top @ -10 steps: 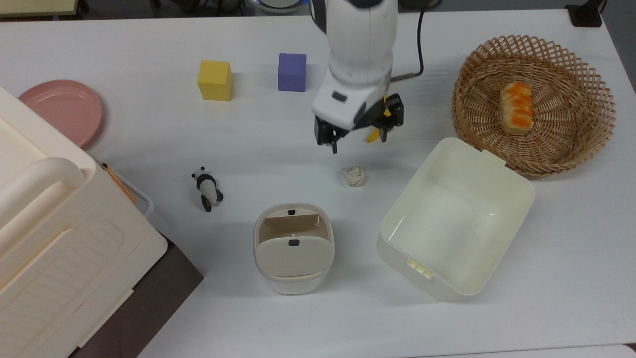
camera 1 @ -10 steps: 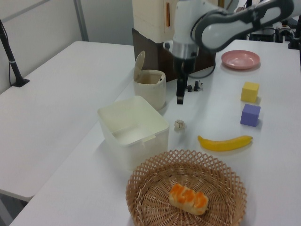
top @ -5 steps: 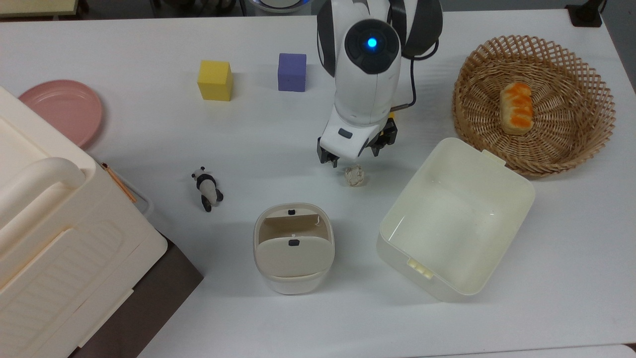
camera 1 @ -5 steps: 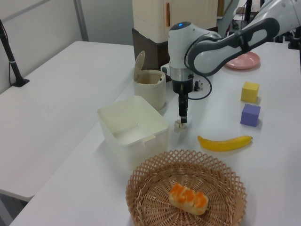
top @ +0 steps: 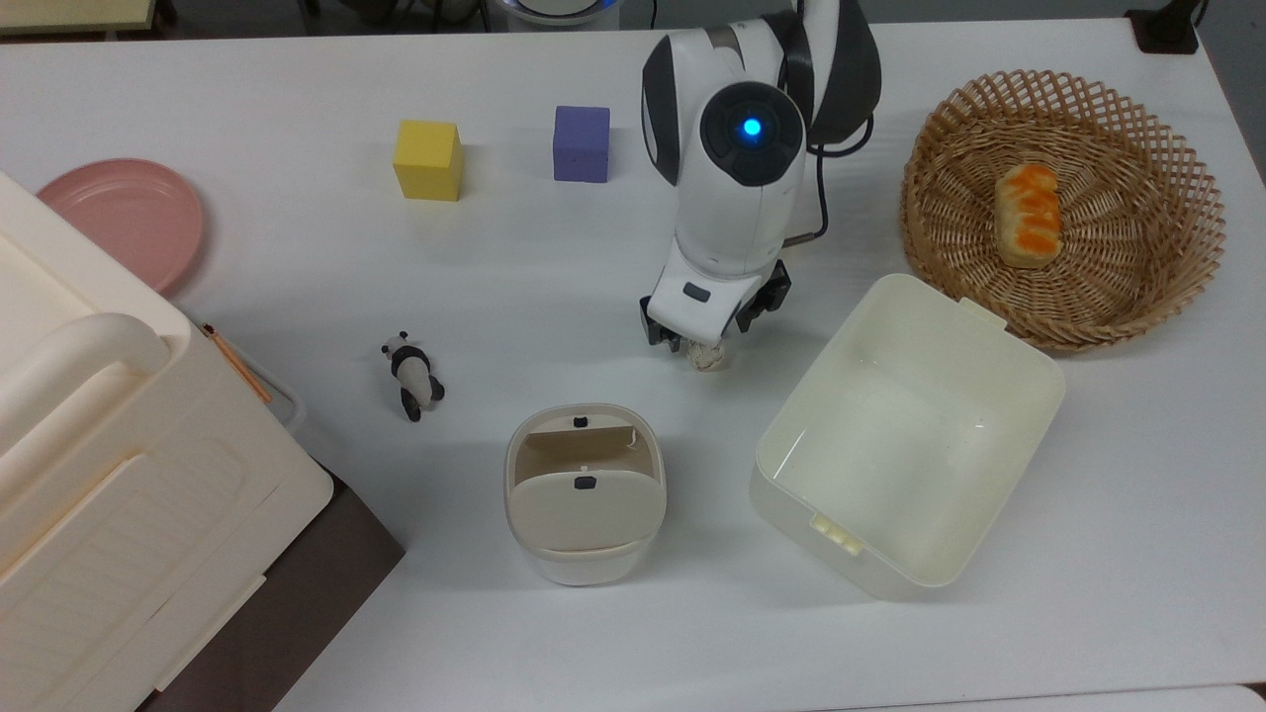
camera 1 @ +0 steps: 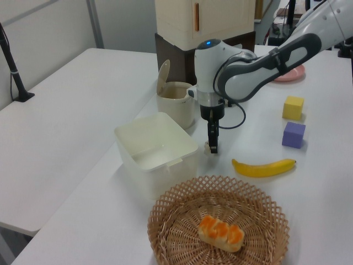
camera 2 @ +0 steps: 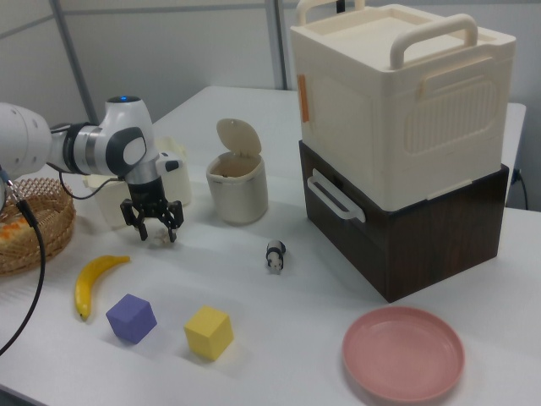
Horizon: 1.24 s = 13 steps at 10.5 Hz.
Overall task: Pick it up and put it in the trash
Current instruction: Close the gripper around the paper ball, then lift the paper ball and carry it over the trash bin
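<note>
In the top view, going left to right, a pink plate [top: 121, 220] is seen at 9 o'clock, then a panda [top: 412, 376], then the trash [top: 584, 491] at 6 o'clock with its lid tipped open. The gripper [top: 699, 341] is lowered at the table's centre, its fingers spread wide and set either side of the paper ball [top: 706, 358], which rests on the table [top: 297, 267] and is not yet clamped. The ball is found at 1 o'clock from the trash, near it. A tub [top: 908, 436] lies at 4 o'clock from the ball, and a basket [top: 1063, 208] at 2 o'clock. In the right view the open fingers [camera 2: 130, 216] straddle the ball [camera 2: 155, 236].
</note>
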{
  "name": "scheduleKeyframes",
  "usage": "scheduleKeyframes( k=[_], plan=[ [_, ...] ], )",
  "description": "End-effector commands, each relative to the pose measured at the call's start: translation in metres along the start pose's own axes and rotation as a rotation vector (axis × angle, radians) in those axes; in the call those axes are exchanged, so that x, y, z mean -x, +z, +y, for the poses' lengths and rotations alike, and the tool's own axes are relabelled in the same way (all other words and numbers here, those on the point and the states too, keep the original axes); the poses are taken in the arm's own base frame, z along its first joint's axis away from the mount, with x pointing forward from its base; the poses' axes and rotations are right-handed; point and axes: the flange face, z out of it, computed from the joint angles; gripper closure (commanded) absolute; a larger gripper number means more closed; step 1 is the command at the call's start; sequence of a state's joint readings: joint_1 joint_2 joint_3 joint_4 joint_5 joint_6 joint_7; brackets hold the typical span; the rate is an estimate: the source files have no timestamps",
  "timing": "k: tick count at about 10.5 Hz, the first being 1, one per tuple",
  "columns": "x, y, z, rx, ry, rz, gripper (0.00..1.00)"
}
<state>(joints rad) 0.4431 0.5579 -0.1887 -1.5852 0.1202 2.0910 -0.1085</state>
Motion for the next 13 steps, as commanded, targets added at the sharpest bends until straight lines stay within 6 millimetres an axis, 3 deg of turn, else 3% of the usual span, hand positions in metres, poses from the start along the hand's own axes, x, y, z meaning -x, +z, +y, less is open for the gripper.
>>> scheduleKeyframes(
  k=[1, 3, 4, 6, 7, 10, 11, 12, 13],
  plan=[
    [-0.009, 0.009, -0.003, 0.040, -0.025, 0.030, 0.33],
    [-0.014, -0.002, -0.003, 0.047, -0.030, 0.059, 0.57],
    [-0.014, -0.004, -0.003, 0.053, -0.033, 0.061, 0.63],
    [-0.013, -0.017, -0.004, 0.050, -0.035, 0.072, 0.66],
    [-0.009, -0.038, -0.001, 0.046, -0.033, 0.082, 0.70],
    [0.001, -0.069, 0.006, 0.040, -0.028, 0.067, 0.74],
    [0.003, -0.087, 0.010, 0.045, -0.025, 0.092, 0.74],
    [-0.001, -0.118, 0.016, 0.062, -0.026, 0.145, 0.74],
    [-0.002, -0.141, 0.031, 0.082, -0.006, 0.176, 0.74]
  ],
)
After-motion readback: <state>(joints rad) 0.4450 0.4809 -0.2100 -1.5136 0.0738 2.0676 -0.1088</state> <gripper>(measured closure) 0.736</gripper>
